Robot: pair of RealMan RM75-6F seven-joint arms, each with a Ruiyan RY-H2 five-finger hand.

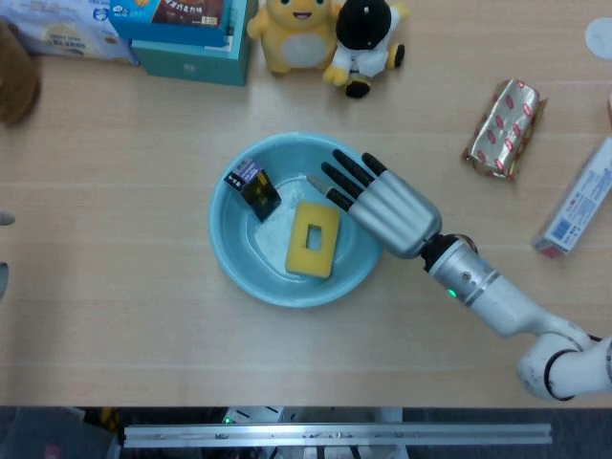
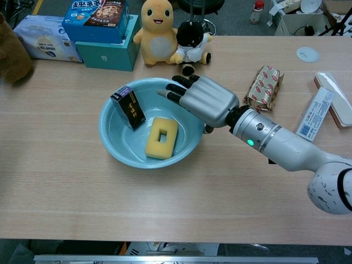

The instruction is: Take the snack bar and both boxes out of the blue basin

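Note:
The blue basin [image 1: 226, 260] [image 2: 109, 142] sits mid-table. A small dark box [image 1: 252, 188] [image 2: 128, 107] leans against its left inner wall, and a flat yellow sponge [image 1: 313, 239] [image 2: 161, 137] with a rectangular cut-out lies on its floor. My right hand [image 1: 382, 206] [image 2: 204, 100] reaches over the basin's right rim with fingers stretched out and apart, holding nothing. The snack bar [image 1: 504, 129] [image 2: 264, 88], in a red and gold wrapper, lies on the table to the right of the basin. Grey slivers at the left edge of the head view may be my left hand [image 1: 5, 219].
A yellow plush [image 1: 296, 33] [image 2: 157, 33] and a black-and-white plush [image 1: 368, 38] stand behind the basin, beside stacked boxes [image 1: 191, 53] at the back left. A long white and blue carton [image 1: 579, 196] [image 2: 312, 115] lies at the far right.

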